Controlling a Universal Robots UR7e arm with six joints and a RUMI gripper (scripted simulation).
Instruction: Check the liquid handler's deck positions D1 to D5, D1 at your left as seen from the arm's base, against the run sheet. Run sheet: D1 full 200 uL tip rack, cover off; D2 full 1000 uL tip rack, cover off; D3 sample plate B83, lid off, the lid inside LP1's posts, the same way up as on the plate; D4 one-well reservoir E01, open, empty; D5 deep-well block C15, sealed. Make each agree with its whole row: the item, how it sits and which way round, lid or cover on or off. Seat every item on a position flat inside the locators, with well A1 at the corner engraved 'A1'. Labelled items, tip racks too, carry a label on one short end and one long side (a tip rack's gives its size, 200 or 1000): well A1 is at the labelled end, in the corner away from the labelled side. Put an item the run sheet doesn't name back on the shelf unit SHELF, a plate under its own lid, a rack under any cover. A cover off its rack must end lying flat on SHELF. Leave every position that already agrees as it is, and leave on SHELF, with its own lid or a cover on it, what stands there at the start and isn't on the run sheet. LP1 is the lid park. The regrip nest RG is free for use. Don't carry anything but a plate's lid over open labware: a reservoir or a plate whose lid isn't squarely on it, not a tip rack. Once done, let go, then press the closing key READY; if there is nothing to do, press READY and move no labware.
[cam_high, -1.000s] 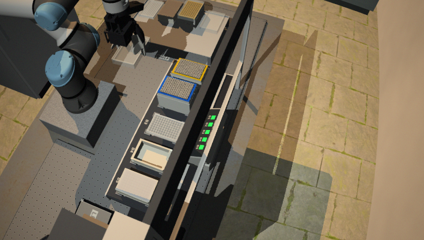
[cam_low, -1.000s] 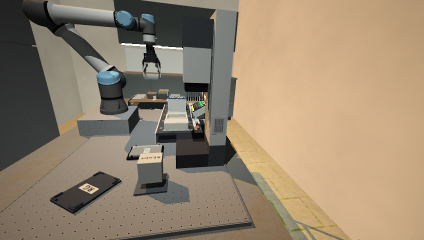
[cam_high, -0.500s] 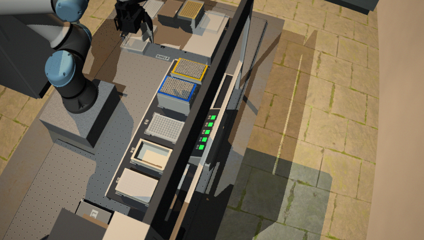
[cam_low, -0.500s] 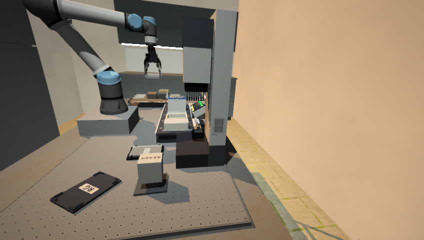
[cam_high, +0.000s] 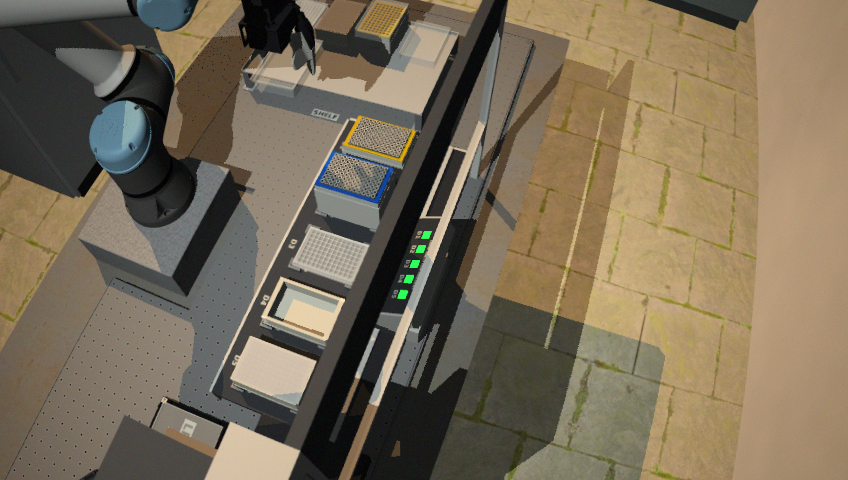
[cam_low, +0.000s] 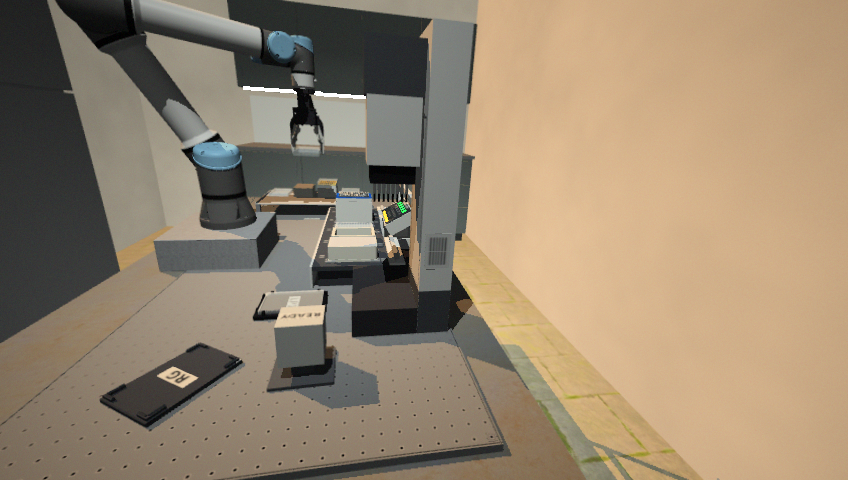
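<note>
My gripper [cam_high: 284,44] hangs high over the left end of SHELF [cam_high: 351,83] and is shut on a clear cover [cam_high: 278,76]; it also shows in the exterior view [cam_low: 306,141], with the cover [cam_low: 306,149] well above the shelf. On the deck, D1 holds a yellow-rimmed tip rack [cam_high: 379,138], uncovered. D2 holds a blue-rimmed tip rack [cam_high: 354,178], uncovered. D3 holds a well plate [cam_high: 330,255] without a lid. D4 holds an open reservoir [cam_high: 303,310]. D5 holds a sealed block [cam_high: 273,371]. The labels are too small to read.
SHELF also carries a plate [cam_high: 312,8], a brown item [cam_high: 345,17], a yellow-topped rack [cam_high: 382,22] and another clear cover [cam_high: 428,44] lying flat. The handler's gantry [cam_high: 410,178] runs beside the deck. LP1 [cam_low: 290,303], the READY key [cam_low: 300,336] and RG [cam_low: 171,384] lie in front.
</note>
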